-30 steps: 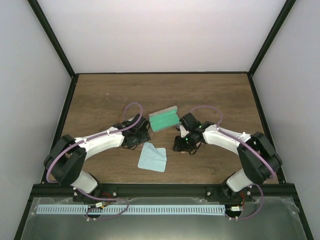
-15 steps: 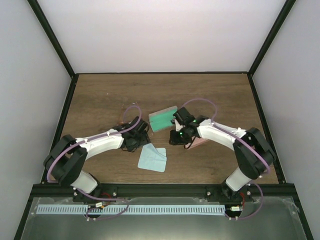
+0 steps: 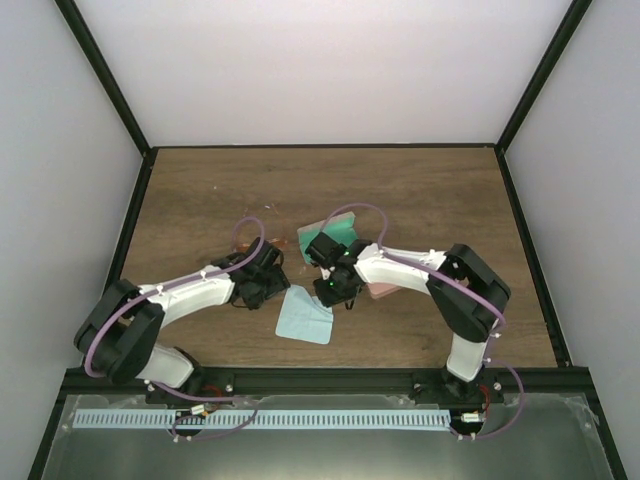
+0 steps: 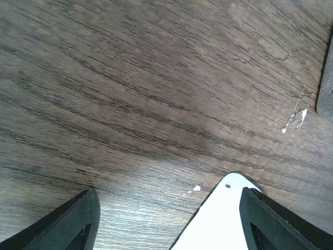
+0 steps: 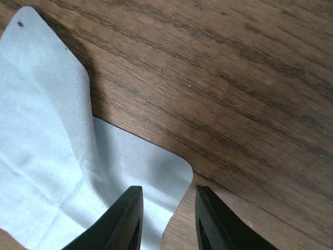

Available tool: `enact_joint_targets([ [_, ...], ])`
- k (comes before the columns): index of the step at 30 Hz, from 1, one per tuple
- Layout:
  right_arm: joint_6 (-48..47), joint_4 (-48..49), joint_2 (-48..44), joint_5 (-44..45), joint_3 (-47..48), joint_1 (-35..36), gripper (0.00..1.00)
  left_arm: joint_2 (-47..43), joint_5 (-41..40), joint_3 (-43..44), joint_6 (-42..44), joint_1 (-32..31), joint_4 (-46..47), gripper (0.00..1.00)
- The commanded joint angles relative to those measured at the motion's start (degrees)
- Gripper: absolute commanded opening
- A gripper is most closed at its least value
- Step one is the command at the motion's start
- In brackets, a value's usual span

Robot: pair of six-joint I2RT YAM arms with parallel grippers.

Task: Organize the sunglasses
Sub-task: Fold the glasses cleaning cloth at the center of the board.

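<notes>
- The left gripper (image 4: pixel 167 211) hung low over the wooden table (image 3: pixel 200 190), with its jaws spread wide and nothing between them.
- In the left wrist view, a pale corner of the cloth (image 3: pixel 305 318) poked up between the two dark fingertips (image 4: pixel 78 224), lying flat on the wood below them.
- At the right edge of that same view sat a sliver of something dark grey (image 4: pixel 326 78); what it was could not be told.
- The right gripper (image 5: pixel 164 211) pointed down at the table with its jaws only a little apart, a narrow gap with nothing pinched in it.
- Below that gap lay a rounded corner of the light blue cloth, and one fold of the cloth was raised off the layer under it.
- From above, both arms bent inward toward the middle of the table, with the cloth lying between the two grippers and slightly nearer the bases.
- A green case (image 3: pixel 338 231) showed just behind the right arm's wrist, partly hidden by it.
- A pink case (image 3: pixel 386 290) lay under the right forearm, only its edge in sight.
- The orange sunglasses (image 3: pixel 282 243) appeared only as a thin orange trace on the wood, just left of the green case and beyond the left gripper, too small to show the frame.
</notes>
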Motion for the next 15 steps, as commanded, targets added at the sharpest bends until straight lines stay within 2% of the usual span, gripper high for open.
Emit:
enact_joint_targets([
  [1, -1.2, -1.5, 2.0, 3.4, 2.3, 0.7, 0.28, -1.5, 0.4, -0.9, -1.2, 0.7, -0.8, 0.75],
  [8, -1.5, -1.2, 3.6, 3.6, 1.1, 0.8, 0.26, -2.7, 0.4, -1.9, -1.3, 1.5, -0.9, 0.75],
  [12, -1.8, -0.6, 4.5, 3.1, 0.6, 0.9, 0.18, -2.4, 0.6, -2.0, -1.0, 1.6, -0.8, 0.76],
  [15, -2.1, -0.9, 5.0, 3.4, 1.3, 1.3, 0.16, -2.2, 0.6, -2.0, -0.7, 1.7, -0.9, 0.75],
])
